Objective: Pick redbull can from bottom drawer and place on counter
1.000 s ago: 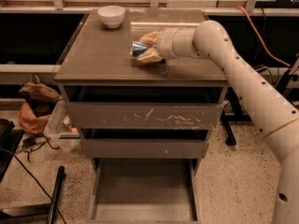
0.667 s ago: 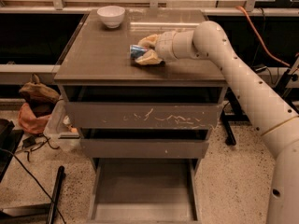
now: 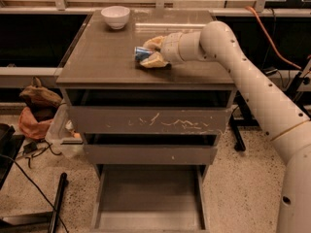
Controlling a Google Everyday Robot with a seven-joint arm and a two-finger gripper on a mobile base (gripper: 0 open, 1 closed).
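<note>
On the counter (image 3: 104,57), right of centre, the redbull can (image 3: 140,53) is between the opening fingers of the gripper (image 3: 148,53), its blue end left protruding beyond the fingertips. The bottom drawer (image 3: 150,205) is seen pulled out.

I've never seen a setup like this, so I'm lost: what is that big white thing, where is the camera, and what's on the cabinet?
The white thing is a robot arm reaching in from the right. Its end effector, the two-fingered tip, is low over the counter, opening around a small blue-and-silver can held sideways. The single camera looks down at the cabinet's front. A white bowl stands near the counter's back left corner. The bottom drawer is pulled open.
</note>
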